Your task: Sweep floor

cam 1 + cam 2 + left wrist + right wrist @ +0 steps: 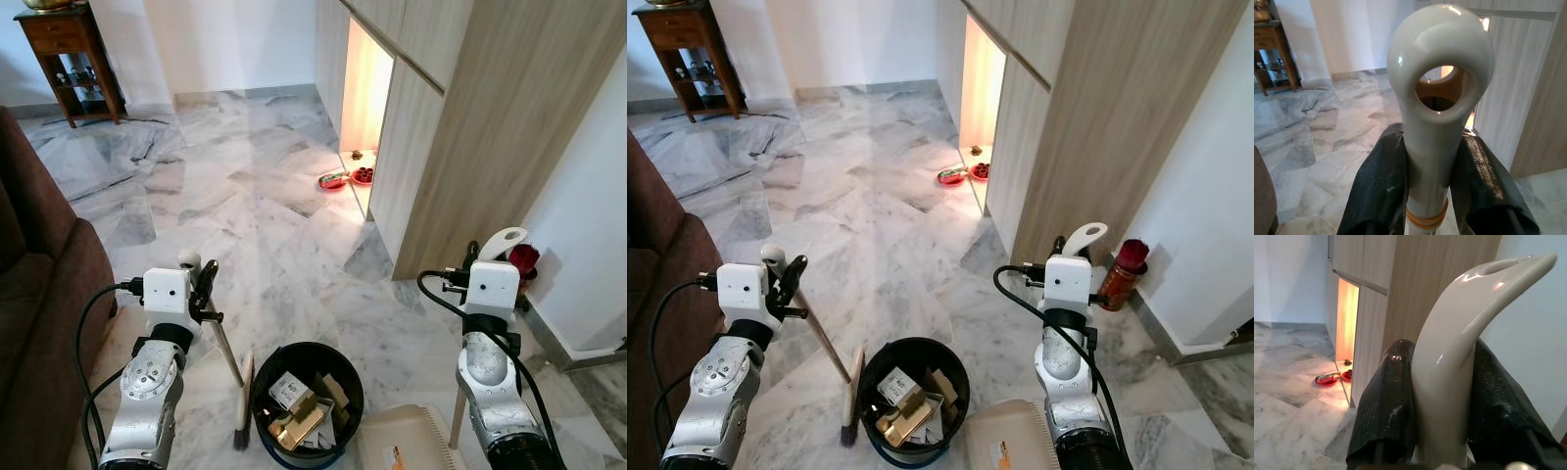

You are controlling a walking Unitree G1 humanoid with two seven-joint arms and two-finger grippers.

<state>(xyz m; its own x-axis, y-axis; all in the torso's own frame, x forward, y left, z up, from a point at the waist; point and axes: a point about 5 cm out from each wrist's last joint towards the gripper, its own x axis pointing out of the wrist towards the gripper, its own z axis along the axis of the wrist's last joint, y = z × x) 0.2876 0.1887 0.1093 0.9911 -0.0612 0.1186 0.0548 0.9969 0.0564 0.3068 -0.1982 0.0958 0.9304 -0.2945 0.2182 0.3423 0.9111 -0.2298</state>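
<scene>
A cream plastic broom [223, 345] stands slanted on the grey-veined white marble floor [255, 211], its dark bristle head [242, 411] resting just beside a round black waste bin [308, 400] holding cardboard and paper scraps. The left gripper [199, 284] clamps its 2 black fingers [1382, 188] around the broom's looped handle end, seen close up in the left wrist view. The right gripper [1066, 253] grips the curved cream handle [1459, 347] of a beige plastic dustpan [409, 439], whose pan sits on the floor just right of the bin, touching or nearly touching it. A red cylindrical bottle [1123, 272] stands near the white wall behind the right arm. A tall light wood cabinet [480, 117] rises on the right, with a lit open niche [364, 98] and 2 small red dishes [345, 178] at its foot. A dark brown sofa [39, 294] borders the left side, and a dark wooden side table [69, 59] stands well away in the far corner.
</scene>
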